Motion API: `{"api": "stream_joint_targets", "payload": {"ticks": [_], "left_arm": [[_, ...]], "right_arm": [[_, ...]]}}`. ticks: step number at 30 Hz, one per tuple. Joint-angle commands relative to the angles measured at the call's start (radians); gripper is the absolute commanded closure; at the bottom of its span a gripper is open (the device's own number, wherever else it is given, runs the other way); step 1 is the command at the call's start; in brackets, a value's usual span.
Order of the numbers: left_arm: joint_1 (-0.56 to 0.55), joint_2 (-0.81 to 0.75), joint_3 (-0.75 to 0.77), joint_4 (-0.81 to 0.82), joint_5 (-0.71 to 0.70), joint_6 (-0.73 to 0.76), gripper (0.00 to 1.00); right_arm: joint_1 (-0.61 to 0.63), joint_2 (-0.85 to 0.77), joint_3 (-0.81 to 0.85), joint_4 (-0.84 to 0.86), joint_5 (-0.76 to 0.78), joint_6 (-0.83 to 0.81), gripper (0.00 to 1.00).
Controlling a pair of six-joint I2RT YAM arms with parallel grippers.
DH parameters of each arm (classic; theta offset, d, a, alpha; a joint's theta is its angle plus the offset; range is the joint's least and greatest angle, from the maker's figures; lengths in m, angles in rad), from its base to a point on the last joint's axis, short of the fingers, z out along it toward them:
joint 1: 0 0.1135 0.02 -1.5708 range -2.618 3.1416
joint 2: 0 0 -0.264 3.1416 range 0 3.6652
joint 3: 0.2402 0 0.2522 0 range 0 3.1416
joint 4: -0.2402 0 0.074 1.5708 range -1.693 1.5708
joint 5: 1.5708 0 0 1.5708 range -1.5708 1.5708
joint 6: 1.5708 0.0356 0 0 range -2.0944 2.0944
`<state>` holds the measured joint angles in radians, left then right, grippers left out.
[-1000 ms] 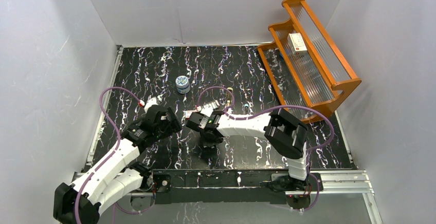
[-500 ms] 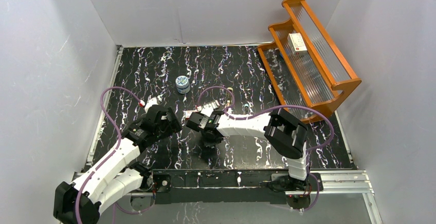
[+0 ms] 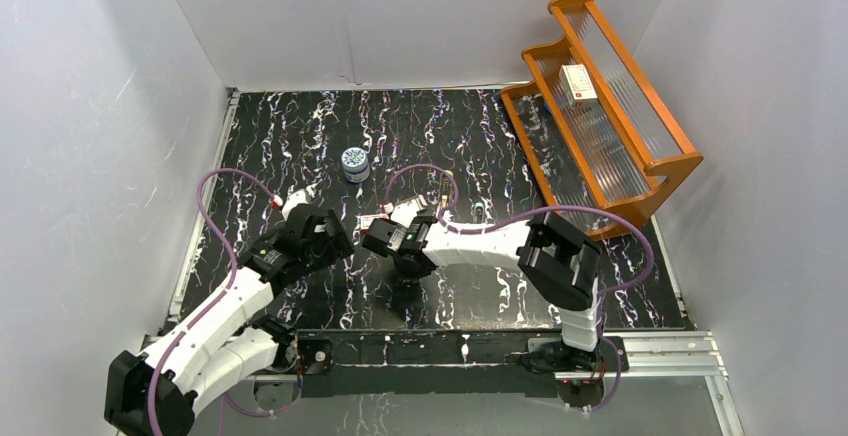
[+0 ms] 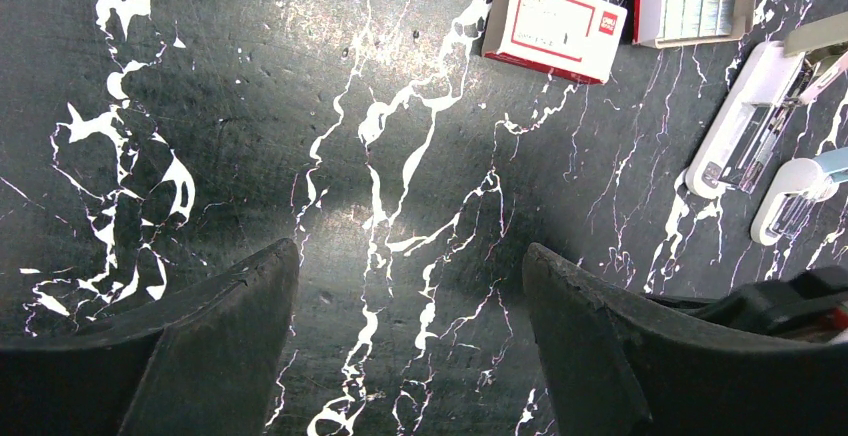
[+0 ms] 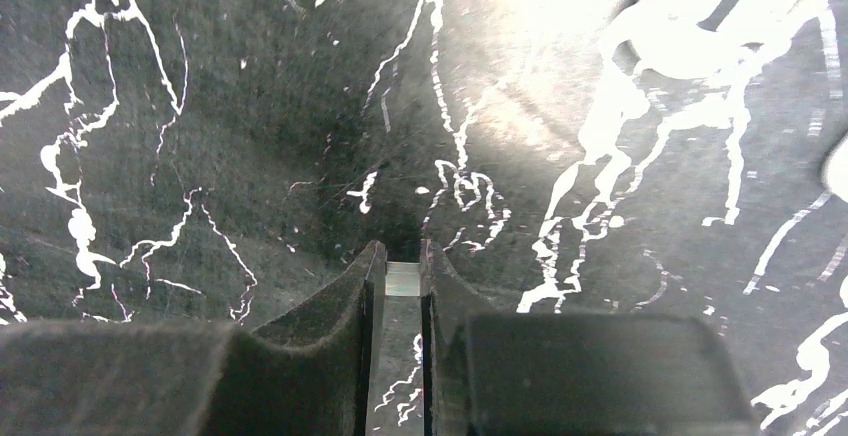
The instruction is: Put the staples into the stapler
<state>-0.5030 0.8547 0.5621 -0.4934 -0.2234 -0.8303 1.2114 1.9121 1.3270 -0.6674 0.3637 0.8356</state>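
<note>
Across the black marbled worktop [image 3: 300, 136], everything for this job lies in one cluster around the cream stapler [image 4: 745, 116]. The wooden rack [image 3: 610, 116] stands well apart from it, to the right.

The left arm [image 3: 225, 306] hangs to the left of the stapler. Its jaws are spread wide over bare worktop and hold nothing. The right arm [image 3: 480, 244] reaches in on the stapler's near side, toward the arm bases. Its jaws are pinched almost shut on a short silvery staple strip [image 5: 403, 279], caught at the very tips. Whether the strip is clear of the worktop, I cannot tell.

The stapler lies open, its metal rail showing. A light blue stapler [image 4: 800, 188] sits just beside it. The red-and-white sleeve [image 4: 553, 24] lies to the left of the stapler. The card tray [image 4: 697, 1], with more staples in it, lies between sleeve and stapler.

Risks, as I judge them:
- The grip is small and far forward, so the strip could swivel or slip out during the carry.
- A hard squeeze could snap the strip into pieces.
- Nothing steadies the stapler, so a strip pushed in crooked may shove it aside instead of seating on the rail.
- The blue stapler lies close enough to be knocked on the approach.
</note>
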Motion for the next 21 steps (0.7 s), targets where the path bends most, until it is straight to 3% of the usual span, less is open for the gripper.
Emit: {"api": "stream_joint_targets", "payload": {"ticks": [1, 10, 16, 21], "left_arm": [[0.006, 0.004, 0.011, 0.016, -0.005, 0.002, 0.21], [0.006, 0.029, 0.035, 0.027, 0.006, 0.009, 0.21], [0.006, 0.048, 0.056, 0.024, 0.009, 0.023, 0.21], [0.006, 0.077, 0.075, 0.035, 0.04, 0.03, 0.21]], "right_arm": [[0.0, -0.108, 0.01, -0.028, 0.156, 0.033, 0.78], [-0.056, -0.276, -0.069, -0.094, 0.355, 0.136, 0.77], [-0.226, -0.431, -0.172, 0.037, 0.351, 0.074, 0.76], [-0.311, -0.453, -0.226, 0.092, 0.326, 0.039, 0.76]]}}
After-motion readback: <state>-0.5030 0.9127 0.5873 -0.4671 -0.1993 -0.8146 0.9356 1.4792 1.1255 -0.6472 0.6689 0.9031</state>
